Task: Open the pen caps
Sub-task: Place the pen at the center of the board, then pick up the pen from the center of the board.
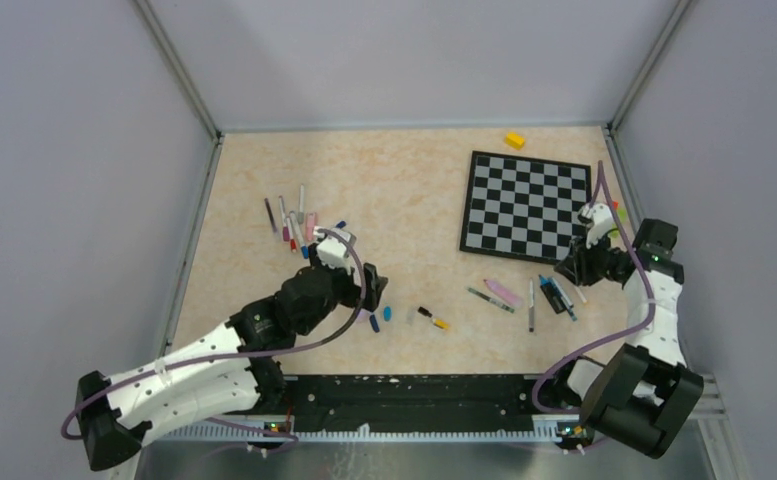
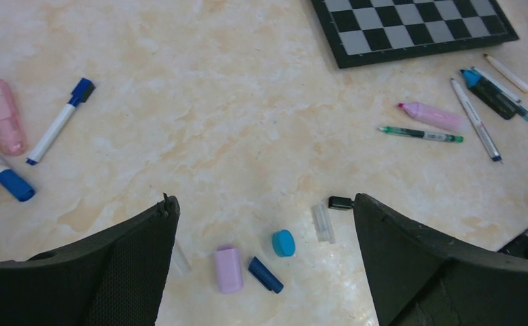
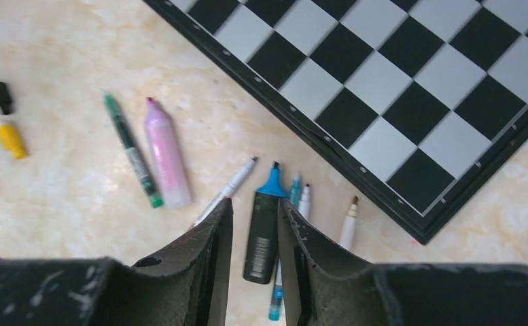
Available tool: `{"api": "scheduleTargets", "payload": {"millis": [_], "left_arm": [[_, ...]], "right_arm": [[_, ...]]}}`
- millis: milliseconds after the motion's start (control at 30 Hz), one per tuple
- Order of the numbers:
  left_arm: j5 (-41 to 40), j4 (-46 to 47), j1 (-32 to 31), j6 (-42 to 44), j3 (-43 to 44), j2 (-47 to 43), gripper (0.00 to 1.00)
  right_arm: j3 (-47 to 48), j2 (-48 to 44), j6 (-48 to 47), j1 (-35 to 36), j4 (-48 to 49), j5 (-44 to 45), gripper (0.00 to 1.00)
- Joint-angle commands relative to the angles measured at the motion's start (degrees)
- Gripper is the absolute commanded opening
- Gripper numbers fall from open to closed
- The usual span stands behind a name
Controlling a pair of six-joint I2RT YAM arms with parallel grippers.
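Note:
Several loose pen caps lie on the table under my left gripper (image 2: 266, 199), which is wide open and holds nothing: a lilac cap (image 2: 228, 269), a navy cap (image 2: 266, 275), a round blue cap (image 2: 283, 242), a clear cap (image 2: 323, 223) and a black cap (image 2: 340, 202). My right gripper (image 3: 255, 204) hovers over a row of uncapped pens by the chessboard. Its jaws stand narrowly apart in the air above a black highlighter with a blue tip (image 3: 262, 234), which lies on the table with a gap on its left side. In the top view the left gripper (image 1: 374, 283) is mid-table and the right gripper (image 1: 569, 272) is at the right.
A chessboard (image 1: 526, 205) lies at the back right with a yellow block (image 1: 515, 140) behind it. A pile of capped pens (image 1: 294, 222) sits at the left. A lilac highlighter (image 3: 166, 159), a green pen (image 3: 132, 153), a black cap and a yellow cap (image 1: 432, 318) lie mid-table.

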Motion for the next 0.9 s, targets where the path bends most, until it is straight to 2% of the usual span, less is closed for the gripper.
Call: {"api": "scheduleTargets", "payload": {"millis": [0, 167, 433, 633, 800, 867], "left_arm": [[2.3, -2.1, 7.0, 1.9, 3.9, 2.3, 0.99], [11.6, -1.3, 19.4, 4.7, 5.3, 8.3, 0.99], [27.1, -5.0, 32.0, 13.3, 18.5, 29.6, 0.99], [26.7, -7.9, 37.1, 21.5, 28.8, 43.5, 0.99], [27.7, -7.3, 40.9, 29.0, 32.1, 50.6, 0.98], [29.1, -7.1, 42.1, 32.3, 32.9, 52.6, 0.95]], "right_arm": [[4.8, -2.9, -2.4, -0.6, -7.7, -14.4, 0.3], [3.0, -5.7, -1.3, -0.5, -8.4, -23.0, 0.32], [-0.6, -10.6, 0.1, 0.2, -5.6, -22.5, 0.34], [-0.4, -10.6, 1.0, 0.9, -4.7, -20.2, 0.34], [-0.4, -10.6, 1.8, 1.7, -4.0, -18.9, 0.34], [-0.5, -10.6, 1.9, 2.0, -3.7, -18.5, 0.34]]}}
